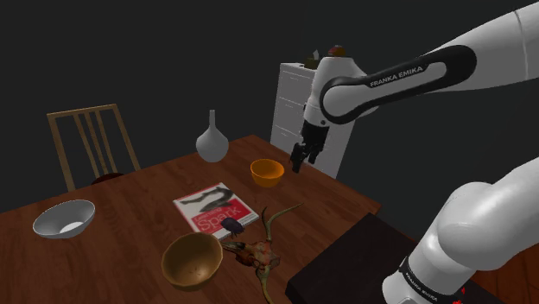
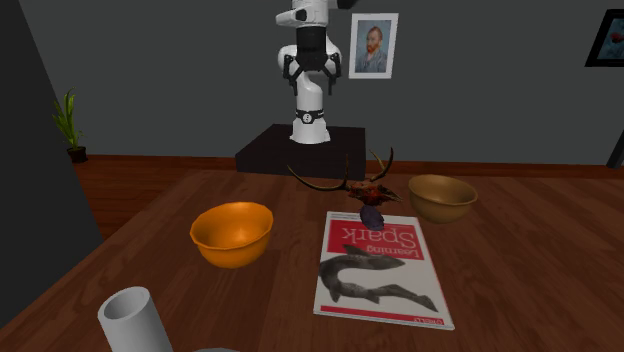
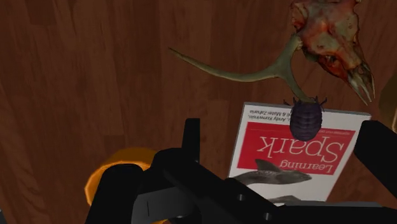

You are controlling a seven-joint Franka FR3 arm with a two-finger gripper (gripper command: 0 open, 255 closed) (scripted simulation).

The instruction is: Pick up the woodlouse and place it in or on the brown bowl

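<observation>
The woodlouse [image 1: 231,227] [image 2: 372,214] [image 3: 308,118] is a small dark purple bug lying on the edge of a red and white book [image 1: 213,207], beside the antlered skull [image 1: 259,252]. The brown bowl [image 1: 193,259] [image 2: 442,197] stands upright on the wooden table just past the skull, at the near edge in the shoulder view. My black gripper [image 1: 299,161] [image 2: 312,70] [image 3: 283,137] hangs high above the table near the orange bowl [image 1: 267,172], well away from the woodlouse. Its fingers [image 3: 191,130] stand apart, open and empty.
A white bowl [image 1: 64,218] sits at the shoulder view's left. A grey vase [image 1: 212,138] stands at the table's back, a wooden chair [image 1: 91,142] behind it. A white dresser [image 1: 294,104] is behind the gripper. The skull's antlers [image 3: 254,70] stretch out next to the book [image 3: 286,159].
</observation>
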